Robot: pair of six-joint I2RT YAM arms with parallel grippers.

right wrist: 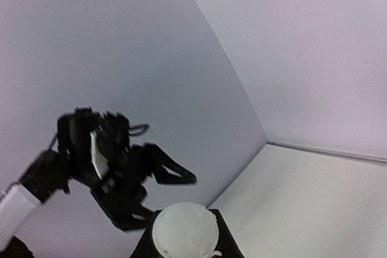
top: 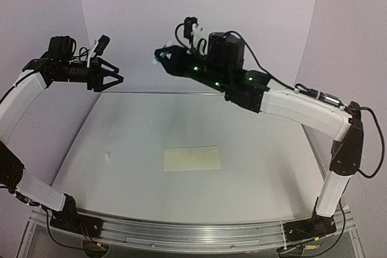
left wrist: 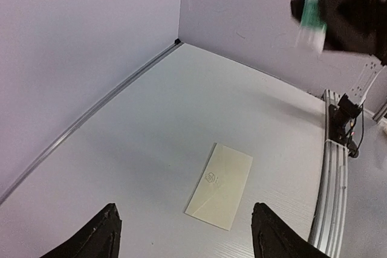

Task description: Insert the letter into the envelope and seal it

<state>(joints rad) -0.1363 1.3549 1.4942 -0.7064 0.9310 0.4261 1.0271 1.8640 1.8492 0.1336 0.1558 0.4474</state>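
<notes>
Left tool (top: 112, 81) gapes empty; right tool (top: 159, 59) grips a white tube (right wrist: 184, 231). Envelope (top: 192, 158) lies well below both; sealing likely wants a square, gentle press on its flap (left wrist: 207, 177).

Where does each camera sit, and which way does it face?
Top external: high behind the robot, facing down onto the table; the left arm and right arm show, the envelope between them.
Left wrist: on the raised left arm, looking down at the envelope; its own open fingertips frame the bottom edge.
Right wrist: on the raised right arm, facing leftward at the left end effector; its own fingers hold a white-ended tube.
Shared: top external and left wrist both show the envelope and the right end effector.
</notes>
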